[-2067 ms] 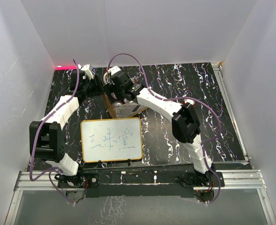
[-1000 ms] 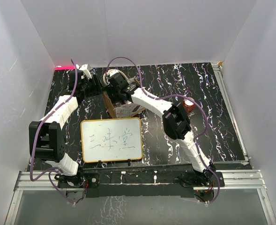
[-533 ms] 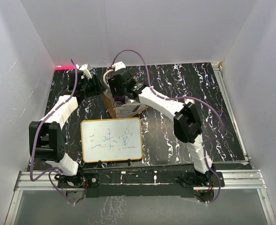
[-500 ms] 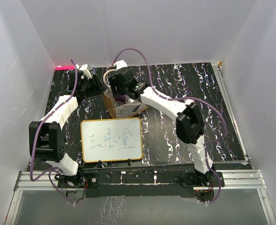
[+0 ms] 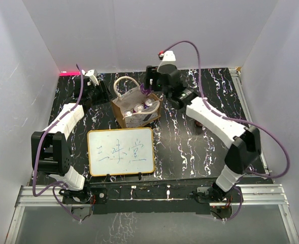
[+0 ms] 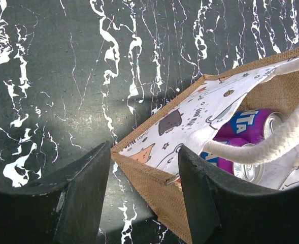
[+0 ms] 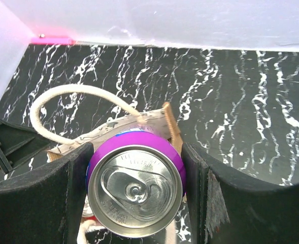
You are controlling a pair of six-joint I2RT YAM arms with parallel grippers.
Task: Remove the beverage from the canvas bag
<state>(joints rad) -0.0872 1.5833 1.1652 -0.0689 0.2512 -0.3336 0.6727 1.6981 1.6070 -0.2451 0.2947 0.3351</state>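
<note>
Marbled table (image 5: 190,152); wrist and top views show right tool (image 7: 135,203) grasping can (image 7: 134,175); left tool (image 6: 141,203) released

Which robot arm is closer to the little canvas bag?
Left. The left arm's fingers straddle the canvas bag's left corner. The right arm's fingers hold a purple can up above the bag's far right edge.

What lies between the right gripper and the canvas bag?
Only the purple can, held by the right gripper over the canvas bag, as the right wrist view shows.
</note>
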